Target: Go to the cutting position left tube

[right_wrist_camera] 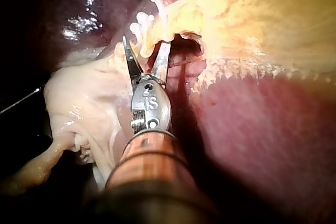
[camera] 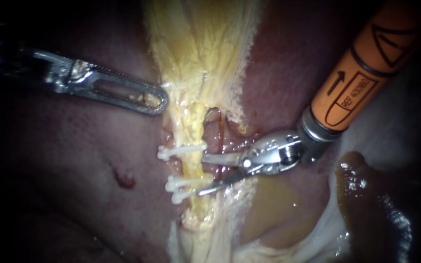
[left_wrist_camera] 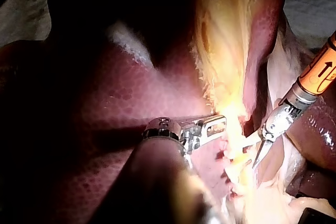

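Observation:
The left tube [camera: 194, 168] is a pale yellow strand running down the middle, crossed by white clips: one above [camera: 181, 151] and two close together below [camera: 187, 183]. My right instrument [camera: 201, 174] comes in from the upper right with two thin blades open. One blade tip lies just under the upper clip, the other level with the lowest clip, both at the tube's right side. The right wrist view shows the same open blades [right_wrist_camera: 146, 43] against the yellow strand. My left instrument [camera: 158, 101] has a slotted jaw and is shut on the edge of the yellow tissue [camera: 196, 53] above the clips.
Dark red liver [camera: 74, 160] with a small bleeding spot [camera: 125, 178] lies to the left. A hole [camera: 213, 114] opens in the tissue above the clips, with a reddish strand [camera: 219, 139] below it. Brownish tissue [camera: 366, 195] and whitish membrane sit at the lower right.

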Action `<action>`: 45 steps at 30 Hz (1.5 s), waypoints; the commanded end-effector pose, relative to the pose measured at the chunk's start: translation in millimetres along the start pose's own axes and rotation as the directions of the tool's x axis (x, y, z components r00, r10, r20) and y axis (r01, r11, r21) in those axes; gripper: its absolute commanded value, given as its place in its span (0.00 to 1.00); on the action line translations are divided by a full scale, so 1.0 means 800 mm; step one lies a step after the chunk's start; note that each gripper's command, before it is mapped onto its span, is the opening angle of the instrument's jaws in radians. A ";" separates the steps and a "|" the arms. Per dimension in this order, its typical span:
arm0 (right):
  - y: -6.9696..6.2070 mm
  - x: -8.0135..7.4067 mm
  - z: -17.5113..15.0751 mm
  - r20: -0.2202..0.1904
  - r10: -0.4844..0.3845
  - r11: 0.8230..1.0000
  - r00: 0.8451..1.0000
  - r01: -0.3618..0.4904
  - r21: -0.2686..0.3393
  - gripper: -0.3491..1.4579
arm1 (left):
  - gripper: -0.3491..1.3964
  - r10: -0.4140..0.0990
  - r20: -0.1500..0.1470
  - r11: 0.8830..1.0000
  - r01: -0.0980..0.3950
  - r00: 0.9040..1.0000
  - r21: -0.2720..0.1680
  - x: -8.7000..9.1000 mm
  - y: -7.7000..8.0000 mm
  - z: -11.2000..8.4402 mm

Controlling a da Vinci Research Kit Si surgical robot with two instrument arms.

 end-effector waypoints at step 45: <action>0.0020 0.0045 0.0076 -0.115 0.099 0.994 0.988 -0.093 0.064 0.97 | 0.00 0.000 0.000 1.000 0.000 1.000 0.000 -0.0005 0.0004 0.0008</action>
